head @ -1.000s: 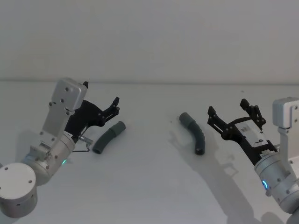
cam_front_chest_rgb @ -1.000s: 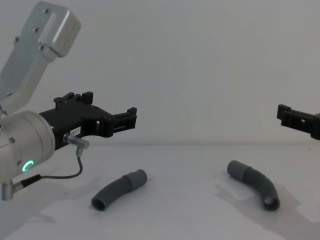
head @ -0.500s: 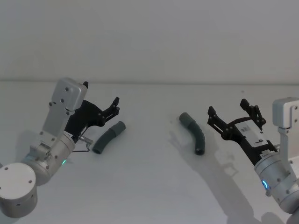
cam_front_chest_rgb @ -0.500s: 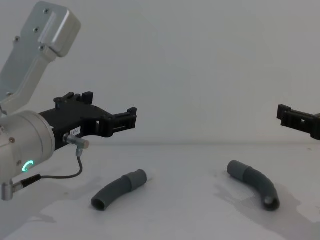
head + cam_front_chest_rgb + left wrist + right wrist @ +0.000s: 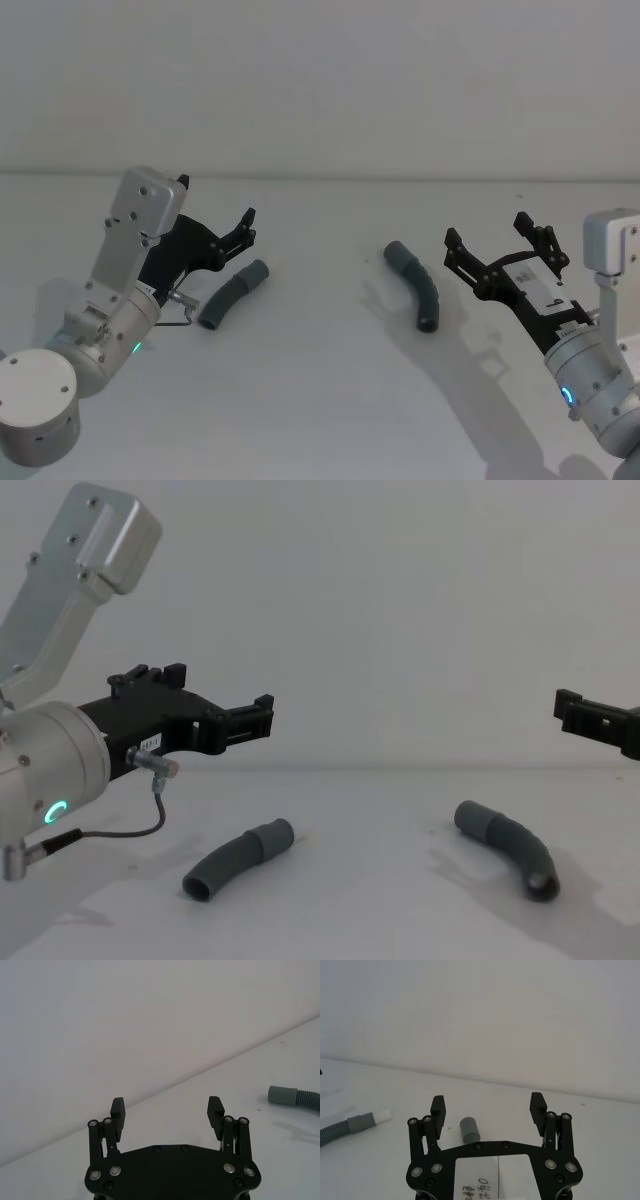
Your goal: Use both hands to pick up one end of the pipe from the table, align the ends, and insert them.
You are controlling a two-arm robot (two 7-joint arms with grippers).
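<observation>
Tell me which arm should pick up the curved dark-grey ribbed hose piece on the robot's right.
Right. The right black two-finger end effector, open, hovers beside that hose piece; the left end effector hovers by the other hose piece.

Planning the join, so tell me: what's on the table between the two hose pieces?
Nothing. In the head view, only bare table lies between the left hose piece and the right hose piece.
</observation>
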